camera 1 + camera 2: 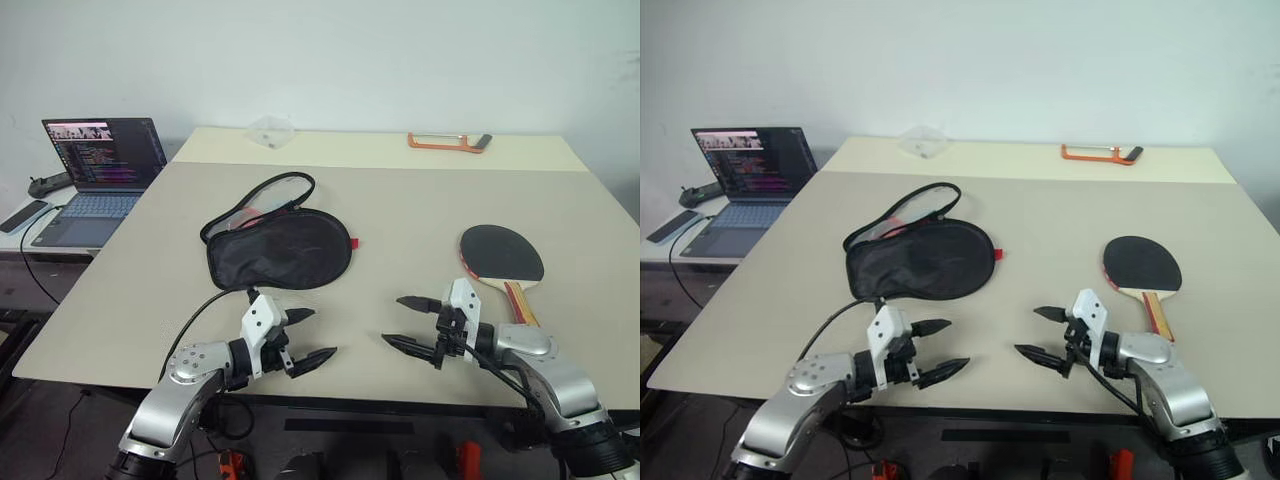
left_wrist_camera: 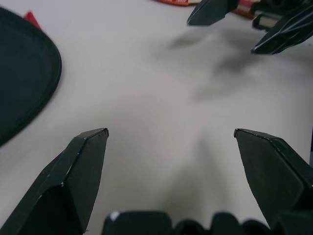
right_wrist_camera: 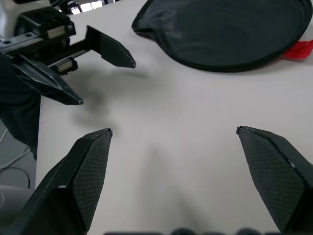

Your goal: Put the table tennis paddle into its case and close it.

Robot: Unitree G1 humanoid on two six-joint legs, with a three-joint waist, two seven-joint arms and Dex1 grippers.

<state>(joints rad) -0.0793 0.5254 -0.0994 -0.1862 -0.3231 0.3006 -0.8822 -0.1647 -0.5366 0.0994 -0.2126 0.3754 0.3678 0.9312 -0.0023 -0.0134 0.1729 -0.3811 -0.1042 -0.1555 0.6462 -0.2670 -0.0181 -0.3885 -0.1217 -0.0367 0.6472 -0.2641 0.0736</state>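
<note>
The table tennis paddle (image 1: 501,253) lies flat at the table's right, black blade away from me, striped handle (image 1: 520,300) pointing toward the front edge. The black fabric case (image 1: 279,249) lies left of centre, its zip flap gaping at the far end, a red tab (image 1: 355,242) at its right side. My left gripper (image 1: 307,337) hovers open over the front edge, just in front of the case. My right gripper (image 1: 409,322) is open too, left of the paddle handle. The two grippers face each other, each empty.
An open laptop (image 1: 98,170) and a phone (image 1: 24,215) sit on a lower desk to the left. An orange-framed tool (image 1: 447,142) and a clear plastic piece (image 1: 269,130) lie on the far table. A black cable (image 1: 195,318) runs from my left gripper over the front edge.
</note>
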